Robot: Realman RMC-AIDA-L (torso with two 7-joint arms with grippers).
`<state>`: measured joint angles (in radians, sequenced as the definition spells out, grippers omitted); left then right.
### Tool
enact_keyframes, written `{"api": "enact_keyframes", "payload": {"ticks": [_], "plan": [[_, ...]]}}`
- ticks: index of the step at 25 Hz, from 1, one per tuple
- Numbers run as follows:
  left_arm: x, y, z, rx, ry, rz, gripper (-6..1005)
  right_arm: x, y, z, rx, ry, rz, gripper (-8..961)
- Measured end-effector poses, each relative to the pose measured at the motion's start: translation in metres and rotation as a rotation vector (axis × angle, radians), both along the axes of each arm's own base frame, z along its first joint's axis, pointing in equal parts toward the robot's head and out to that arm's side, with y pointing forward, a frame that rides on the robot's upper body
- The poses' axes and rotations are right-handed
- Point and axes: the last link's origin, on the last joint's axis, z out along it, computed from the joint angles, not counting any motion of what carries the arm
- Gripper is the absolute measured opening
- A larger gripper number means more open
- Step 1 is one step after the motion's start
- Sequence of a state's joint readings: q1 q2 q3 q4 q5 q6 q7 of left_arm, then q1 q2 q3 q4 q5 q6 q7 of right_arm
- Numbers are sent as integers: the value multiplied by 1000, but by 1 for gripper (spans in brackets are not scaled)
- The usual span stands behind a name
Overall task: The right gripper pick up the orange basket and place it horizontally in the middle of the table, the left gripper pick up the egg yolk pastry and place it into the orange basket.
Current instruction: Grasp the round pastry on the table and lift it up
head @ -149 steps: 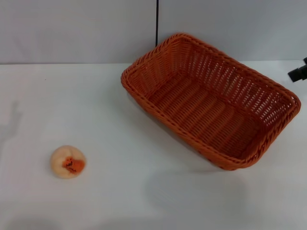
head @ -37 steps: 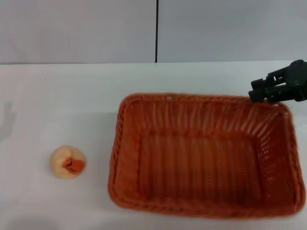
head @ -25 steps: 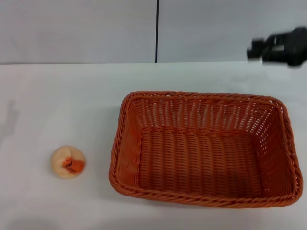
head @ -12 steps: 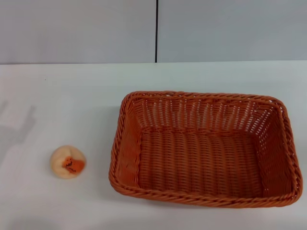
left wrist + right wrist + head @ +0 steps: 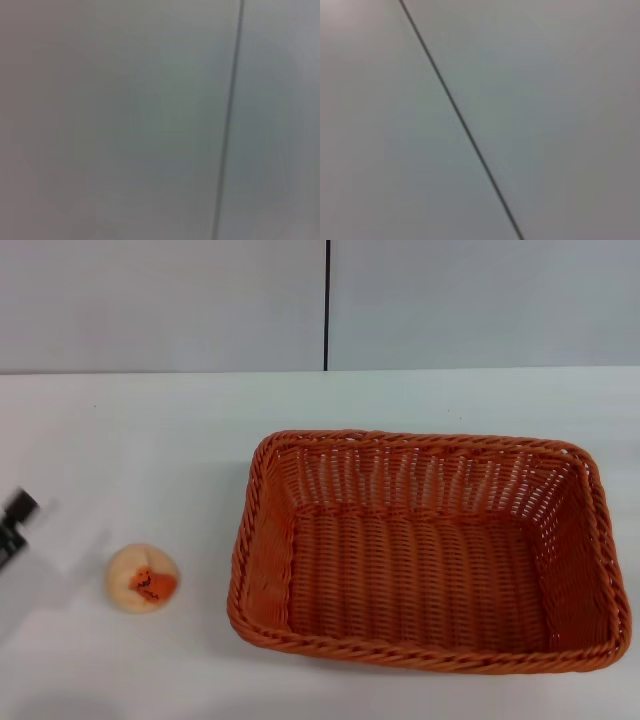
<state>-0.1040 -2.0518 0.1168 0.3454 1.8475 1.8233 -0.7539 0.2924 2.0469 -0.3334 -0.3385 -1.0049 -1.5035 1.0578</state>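
The orange basket (image 5: 425, 550) lies lengthwise across the white table (image 5: 150, 440), right of centre in the head view, open side up and with nothing inside. The egg yolk pastry (image 5: 142, 578), a pale ball with an orange-red patch, rests on the table to the basket's left. My left gripper (image 5: 12, 525) shows only as a blurred black tip at the far left edge, a little left of and above the pastry, apart from it. The right gripper is out of view. Both wrist views show only a grey wall with a dark seam.
A grey wall (image 5: 160, 300) with a vertical dark seam (image 5: 327, 305) stands behind the table's far edge. A faint shadow lies on the table beside the pastry.
The right gripper turned the basket level, let it go, rose and left the view. The left gripper has just come into view at the left edge near the pastry.
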Motion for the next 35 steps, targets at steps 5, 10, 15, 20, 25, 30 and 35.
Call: {"api": "enact_keyframes", "payload": {"ticks": [5, 10, 15, 20, 25, 30, 35], "plan": [[-2, -7, -20, -137, 34, 10, 771, 5, 1, 1, 24, 29, -34, 378], [-1, -1, -30, -184, 46, 10, 767, 3, 9, 0, 19, 39, -42, 378], [2, 12, -49, -248, 68, 16, 762, 3, 12, 0, 17, 44, -47, 378], [1, 22, -60, -306, 118, 27, 758, 5, 10, 0, 17, 45, -54, 378], [-1, 26, -65, -333, 151, 36, 753, 7, 9, -1, 14, 47, -68, 378], [-3, 28, -66, -343, 165, 43, 749, 10, 10, -2, 10, 46, -86, 378], [-2, 27, -68, -354, 169, 37, 744, 10, 13, -3, 5, 50, -98, 378]]}}
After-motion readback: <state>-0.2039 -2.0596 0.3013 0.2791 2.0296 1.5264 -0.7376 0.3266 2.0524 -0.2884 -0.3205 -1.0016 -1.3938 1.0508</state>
